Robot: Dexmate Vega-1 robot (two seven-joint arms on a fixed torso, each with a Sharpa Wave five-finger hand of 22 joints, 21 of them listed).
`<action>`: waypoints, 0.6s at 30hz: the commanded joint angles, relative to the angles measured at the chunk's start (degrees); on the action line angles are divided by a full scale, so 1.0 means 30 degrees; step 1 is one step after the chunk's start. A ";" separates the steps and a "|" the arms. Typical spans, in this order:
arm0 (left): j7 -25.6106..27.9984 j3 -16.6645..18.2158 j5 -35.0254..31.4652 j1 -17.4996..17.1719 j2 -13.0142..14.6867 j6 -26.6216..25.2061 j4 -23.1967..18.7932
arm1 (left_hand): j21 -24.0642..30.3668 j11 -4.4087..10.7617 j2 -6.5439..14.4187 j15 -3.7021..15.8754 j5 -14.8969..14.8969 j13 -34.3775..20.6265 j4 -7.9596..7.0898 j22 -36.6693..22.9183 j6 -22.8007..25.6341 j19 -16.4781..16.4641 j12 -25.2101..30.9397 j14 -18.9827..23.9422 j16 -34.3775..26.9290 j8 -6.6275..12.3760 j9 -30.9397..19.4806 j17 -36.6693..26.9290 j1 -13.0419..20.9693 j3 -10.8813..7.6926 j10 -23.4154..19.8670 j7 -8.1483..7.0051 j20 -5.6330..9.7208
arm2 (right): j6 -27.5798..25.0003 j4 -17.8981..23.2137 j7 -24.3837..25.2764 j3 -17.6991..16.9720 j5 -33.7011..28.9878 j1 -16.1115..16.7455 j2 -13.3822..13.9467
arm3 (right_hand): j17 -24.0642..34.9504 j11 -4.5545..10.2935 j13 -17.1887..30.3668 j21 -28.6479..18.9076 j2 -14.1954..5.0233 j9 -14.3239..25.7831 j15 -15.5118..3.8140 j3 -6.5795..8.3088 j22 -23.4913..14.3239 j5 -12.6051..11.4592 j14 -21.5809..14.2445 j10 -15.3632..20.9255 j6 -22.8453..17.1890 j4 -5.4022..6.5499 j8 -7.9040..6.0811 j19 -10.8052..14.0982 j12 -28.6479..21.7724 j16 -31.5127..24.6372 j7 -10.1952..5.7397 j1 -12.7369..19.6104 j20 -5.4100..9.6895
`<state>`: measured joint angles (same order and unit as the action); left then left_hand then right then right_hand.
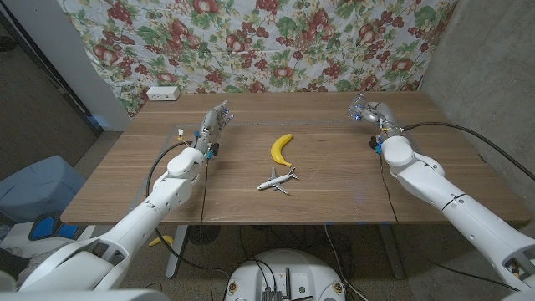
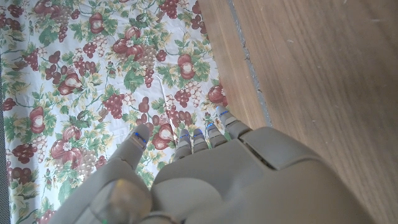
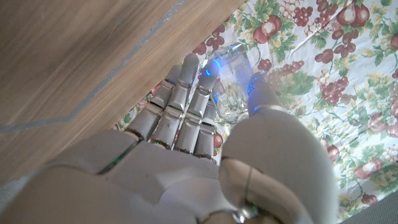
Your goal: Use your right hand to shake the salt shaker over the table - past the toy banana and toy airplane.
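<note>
From the head view, the right hand (image 1: 365,109) hovers at the table's (image 1: 334,201) far edge, about two o'clock from the toy banana (image 1: 282,149), with something pale and glassy in it, too small to make out. The right wrist view settles it: fingers (image 3: 186,93) and thumb close around the clear salt shaker (image 3: 233,87). The toy airplane (image 1: 277,180) lies just at six o'clock of the banana. The left hand (image 1: 215,122), at ten o'clock, holds nothing, its fingers (image 2: 199,140) straight and close together.
</note>
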<state>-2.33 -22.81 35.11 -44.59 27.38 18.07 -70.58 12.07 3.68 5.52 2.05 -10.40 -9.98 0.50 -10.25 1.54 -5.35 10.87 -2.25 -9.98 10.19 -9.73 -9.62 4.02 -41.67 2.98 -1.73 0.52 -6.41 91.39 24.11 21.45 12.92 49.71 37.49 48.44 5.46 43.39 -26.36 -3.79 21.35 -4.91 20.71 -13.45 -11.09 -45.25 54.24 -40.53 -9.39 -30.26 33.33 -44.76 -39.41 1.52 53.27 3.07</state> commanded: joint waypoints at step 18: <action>-0.0051 0.0002 0.0010 0.0132 -0.0101 0.0019 0.0264 | -0.0046 0.0038 0.1248 0.0658 -0.0078 -0.0072 0.0088 -0.0079 0.0133 -0.0111 0.0039 -0.0011 -0.0080 0.0050 -0.0065 -0.0056 -0.0060 0.0031 -0.0109 -0.0002 0.0005 | 0.6698 -0.3396 -0.1454 -0.1672 0.4718 0.0580 -0.2492 | 0.0473 0.1189 0.0037 -0.0436 -0.1728 0.0051 -0.2466 0.0342 -0.0106 -0.0076 -0.0280 0.0727 -0.4623 0.0438 -0.0062 -0.0235 -0.0129 0.0338 -0.0863 0.1938 0.0734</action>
<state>-2.25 -22.85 35.05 -44.56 27.29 17.92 -70.53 12.07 3.68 5.52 2.05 -10.41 -9.98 0.50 -10.25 1.54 -5.35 10.87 -2.25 -9.98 10.19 -9.73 -9.62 4.02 -41.67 2.99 -1.73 0.52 9.16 83.59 21.01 17.28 23.61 51.40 31.84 49.51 5.46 43.41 -27.24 -3.79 21.41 -5.23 20.71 -13.44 -11.08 -45.57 54.24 -40.53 -9.39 -29.90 32.93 -44.75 -38.54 1.52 53.27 3.07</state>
